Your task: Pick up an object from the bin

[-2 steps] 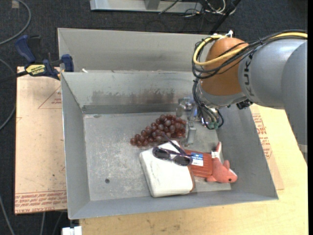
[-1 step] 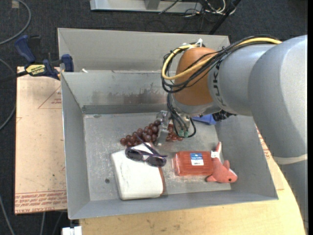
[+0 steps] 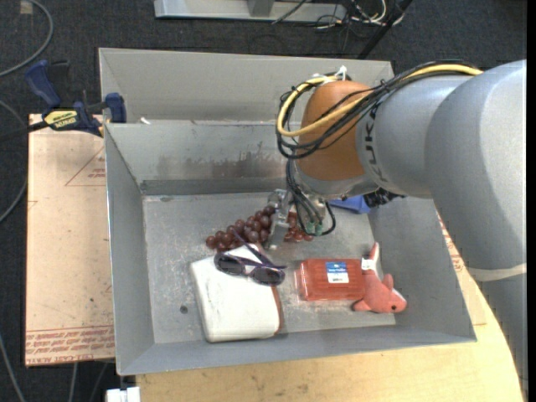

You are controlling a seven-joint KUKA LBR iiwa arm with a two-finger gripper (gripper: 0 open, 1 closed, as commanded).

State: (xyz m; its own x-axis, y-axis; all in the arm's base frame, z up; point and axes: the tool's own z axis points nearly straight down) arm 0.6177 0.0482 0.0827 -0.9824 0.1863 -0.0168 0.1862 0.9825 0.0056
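Note:
My gripper (image 3: 283, 227) hangs low over the middle of the bin, right at a bunch of dark red grapes (image 3: 243, 229). Its fingers reach down into the right end of the bunch, with grapes on both sides of them. Just in front of the grapes lie dark sunglasses (image 3: 249, 266), resting partly on a white flat box (image 3: 237, 301). To the right of those sit a red rectangular pack with a white label (image 3: 329, 280) and a pink toy fish (image 3: 381, 292).
A blue thing (image 3: 352, 203) peeks out behind the arm's orange cover at the bin's right. The arm and its yellow and black cables cover the bin's upper right. Bare floor shows at the left and front.

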